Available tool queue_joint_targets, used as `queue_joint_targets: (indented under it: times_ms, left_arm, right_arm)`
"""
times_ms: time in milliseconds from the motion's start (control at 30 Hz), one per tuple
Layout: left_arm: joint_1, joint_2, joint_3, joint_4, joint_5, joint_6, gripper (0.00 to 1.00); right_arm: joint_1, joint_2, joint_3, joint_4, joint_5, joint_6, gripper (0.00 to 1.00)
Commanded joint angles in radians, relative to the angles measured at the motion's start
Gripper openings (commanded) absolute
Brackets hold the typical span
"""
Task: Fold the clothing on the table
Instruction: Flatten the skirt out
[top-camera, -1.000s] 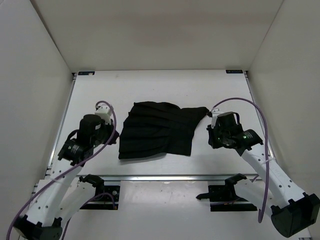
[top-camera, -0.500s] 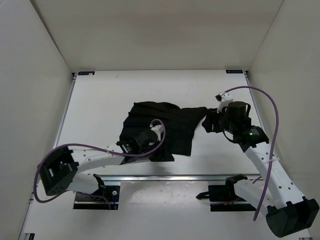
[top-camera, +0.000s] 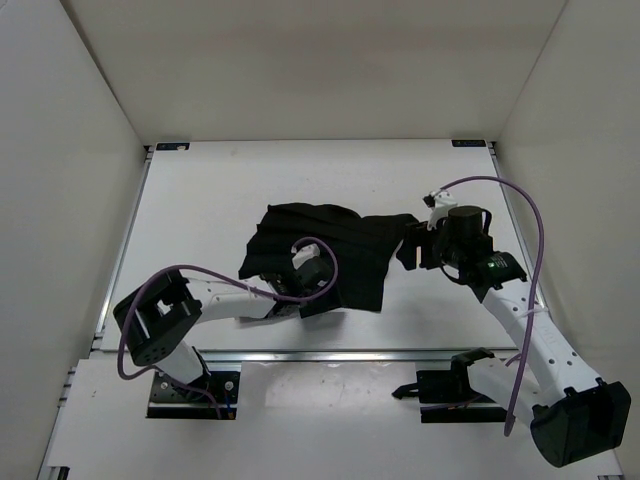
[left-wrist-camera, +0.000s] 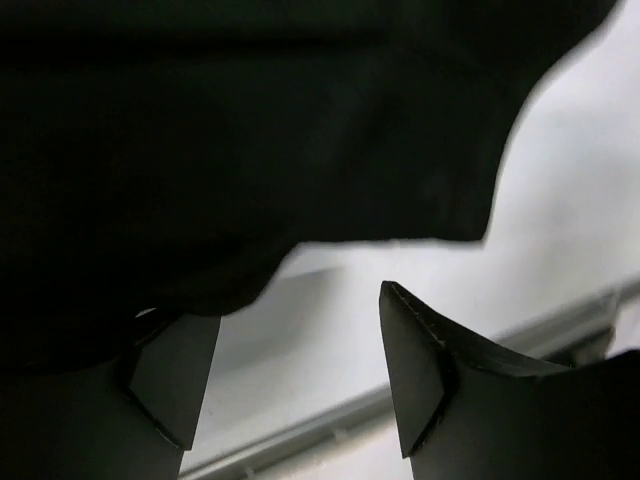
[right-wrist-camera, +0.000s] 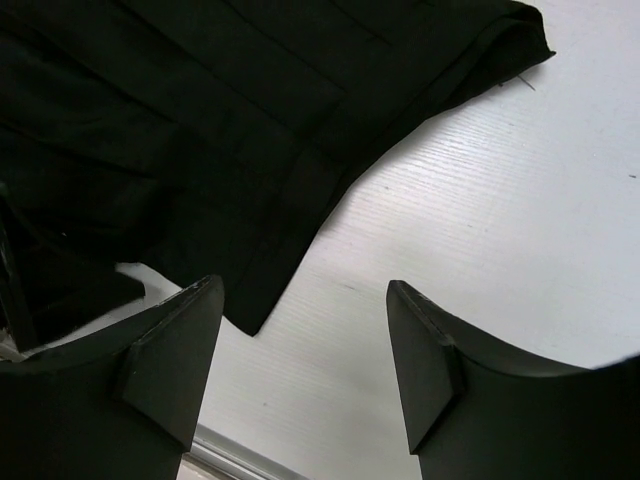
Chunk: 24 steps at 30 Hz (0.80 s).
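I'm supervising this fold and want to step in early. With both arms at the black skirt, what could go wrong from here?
1. The right jaws stand open over white table, with the skirt's edge ahead of them; closing here would likely miss.
2. The left jaws are open with the hem at just one finger; they may pinch only a thin edge.

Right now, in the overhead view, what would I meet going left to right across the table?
Left arm's elbow → clothing → right gripper → right arm's elbow. The left gripper overlaps the clothing, so it is left out.
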Motion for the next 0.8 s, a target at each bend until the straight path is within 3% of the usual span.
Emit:
queue_joint_targets:
  times_ms: [0, 100, 167, 200, 233, 267, 333, 400, 500, 567, 600, 633, 667, 700, 733, 767]
  left_arm:
    - [0.027, 0.012, 0.035, -0.138, -0.156, -0.048, 0.75]
    - [0.062, 0.009, 0.001, -0.103, -0.194, -0.064, 0.74]
    - [0.099, 0.024, -0.003, -0.059, -0.171, -0.051, 0.63]
    - [0.12, 0.036, 0.004, -0.058, -0.174, -0.035, 0.41]
    - [0.136, 0.038, 0.018, -0.086, -0.189, -0.013, 0.12]
    - [0.162, 0.023, 0.027, -0.119, -0.216, -0.002, 0.0]
    - [0.216, -0.026, 0.02, -0.161, -0.25, 0.051, 0.0]
    - [0.324, -0.107, -0.002, -0.193, -0.243, 0.124, 0.0]
    - [0.513, -0.178, -0.016, -0.225, -0.211, 0.229, 0.0]
    - [0.614, -0.229, -0.007, -0.239, -0.16, 0.297, 0.02]
    - [0.666, -0.235, -0.004, -0.245, -0.139, 0.342, 0.15]
    - [0.691, -0.244, 0.013, -0.267, -0.11, 0.384, 0.24]
    - [0.696, -0.25, 0.032, -0.297, -0.105, 0.424, 0.35]
    - [0.693, -0.255, 0.044, -0.31, -0.111, 0.439, 0.4]
    - [0.672, -0.264, 0.053, -0.342, -0.124, 0.458, 0.5]
    - [0.659, -0.281, 0.046, -0.359, -0.131, 0.47, 0.6]
  right_arm:
    - [-0.016, 0.004, -0.007, 0.066, -0.027, -0.016, 0.64]
    - [0.001, -0.002, -0.017, 0.076, -0.035, -0.009, 0.65]
    - [0.003, -0.01, -0.021, 0.081, -0.036, -0.012, 0.65]
    - [-0.002, -0.01, -0.023, 0.083, -0.038, -0.007, 0.65]
    - [-0.005, -0.006, -0.023, 0.08, -0.047, -0.018, 0.63]
    - [-0.005, -0.003, -0.018, 0.069, -0.051, -0.02, 0.59]
    - [-0.009, -0.004, -0.018, 0.066, -0.061, -0.032, 0.33]
    - [-0.003, -0.009, -0.023, 0.052, -0.064, -0.032, 0.22]
    - [-0.014, -0.015, -0.033, 0.044, -0.076, -0.027, 0.25]
    - [-0.017, -0.012, -0.046, 0.047, -0.087, -0.02, 0.21]
    - [-0.016, -0.007, -0.052, 0.052, -0.097, -0.018, 0.12]
    - [-0.014, -0.003, -0.059, 0.056, -0.094, -0.01, 0.09]
    - [-0.005, 0.005, -0.061, 0.061, -0.108, -0.001, 0.11]
    - [-0.002, 0.011, -0.061, 0.061, -0.116, 0.002, 0.31]
    - [0.016, 0.014, -0.06, 0.073, -0.113, 0.016, 0.61]
    - [0.035, 0.014, -0.07, 0.085, -0.113, 0.02, 0.63]
